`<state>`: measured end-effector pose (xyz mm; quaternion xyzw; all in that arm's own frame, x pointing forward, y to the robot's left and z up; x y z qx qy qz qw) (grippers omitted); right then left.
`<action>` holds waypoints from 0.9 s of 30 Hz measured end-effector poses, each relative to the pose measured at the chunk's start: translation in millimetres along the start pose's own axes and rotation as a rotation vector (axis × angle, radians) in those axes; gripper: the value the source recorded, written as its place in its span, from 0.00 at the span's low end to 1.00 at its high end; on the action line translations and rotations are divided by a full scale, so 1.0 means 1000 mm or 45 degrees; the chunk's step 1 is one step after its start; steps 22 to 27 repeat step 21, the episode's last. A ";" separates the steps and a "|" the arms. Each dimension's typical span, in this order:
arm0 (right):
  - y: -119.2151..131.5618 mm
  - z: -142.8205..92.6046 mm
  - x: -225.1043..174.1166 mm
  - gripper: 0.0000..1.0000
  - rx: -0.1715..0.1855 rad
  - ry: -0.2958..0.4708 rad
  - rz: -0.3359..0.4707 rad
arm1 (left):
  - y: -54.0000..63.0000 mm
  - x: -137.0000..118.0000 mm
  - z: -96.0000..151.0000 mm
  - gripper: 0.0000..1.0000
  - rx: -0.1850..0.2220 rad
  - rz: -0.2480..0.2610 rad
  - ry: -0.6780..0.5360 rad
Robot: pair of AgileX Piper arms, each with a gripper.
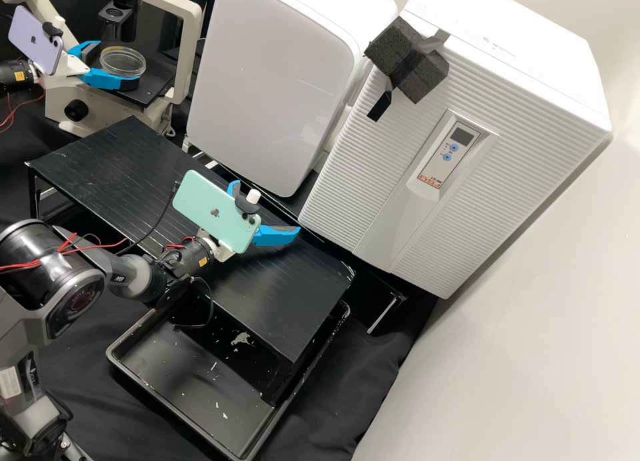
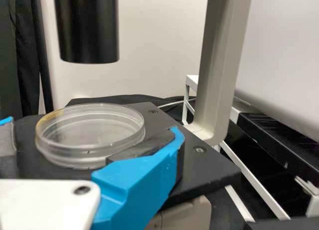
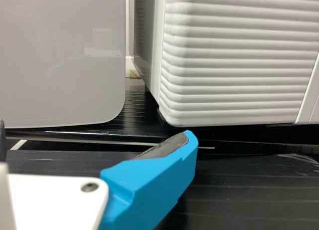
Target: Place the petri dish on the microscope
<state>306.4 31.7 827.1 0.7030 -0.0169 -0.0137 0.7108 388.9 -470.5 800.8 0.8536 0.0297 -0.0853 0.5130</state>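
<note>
At the back left of the high view, my left gripper (image 1: 116,64) stands open around the clear petri dish (image 1: 123,60) at the black stage of the beige microscope (image 1: 189,48). In the left wrist view the petri dish (image 2: 89,132) lies flat on the stage (image 2: 209,166), below the black cylinder (image 2: 88,28). There my left gripper (image 2: 93,129) has one finger close against the dish's side, the other apart from it. My right gripper (image 1: 267,210) is open and empty above the black rack; in its wrist view the right gripper (image 3: 94,132) has nothing between its fingers.
Two large white appliances (image 1: 273,81) (image 1: 460,201) stand behind the black rack (image 1: 113,161). A black tray (image 1: 193,408) lies at the rack's front. The microscope's upright frame (image 2: 219,65) rises beside the stage, near the left gripper.
</note>
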 end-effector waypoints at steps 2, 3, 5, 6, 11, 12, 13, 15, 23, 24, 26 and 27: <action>0.000 0.000 0.000 1.00 0.000 0.000 0.000 | 0.001 -0.011 0.001 1.00 0.016 -0.002 0.008; 0.000 0.000 0.000 1.00 0.000 0.000 0.000 | 0.001 -0.017 0.001 1.00 0.019 -0.002 0.014; 0.000 0.000 0.000 1.00 0.000 0.000 0.000 | 0.001 -0.030 0.002 1.00 0.024 0.002 0.034; 0.000 0.000 0.000 1.00 0.000 0.000 0.000 | 0.001 -0.036 0.002 1.00 0.021 0.003 0.043; 0.000 0.000 0.000 1.00 0.000 0.000 0.000 | -0.002 -0.070 0.010 1.00 0.019 0.055 0.062; 0.000 0.000 0.000 1.00 0.000 0.000 0.000 | -0.003 -0.077 0.015 1.00 0.044 0.082 0.050; 0.000 0.000 0.000 1.00 0.000 0.000 0.000 | -0.005 -0.083 0.018 1.00 0.063 0.104 0.048; 0.000 0.000 0.000 1.00 0.000 0.000 0.000 | -0.010 -0.092 0.025 1.00 0.097 0.154 0.058; 0.000 0.000 0.000 1.00 0.000 0.000 0.000 | -0.027 -0.117 0.038 1.00 0.089 0.281 0.072; 0.000 0.000 0.000 1.00 0.000 0.000 0.000 | -0.027 -0.117 0.038 1.00 0.089 0.281 0.072; 0.000 0.000 0.000 1.00 0.000 0.000 0.000 | -0.027 -0.117 0.038 1.00 0.089 0.281 0.072; 0.000 0.000 0.000 1.00 0.000 0.000 0.000 | -0.027 -0.117 0.038 1.00 0.089 0.281 0.072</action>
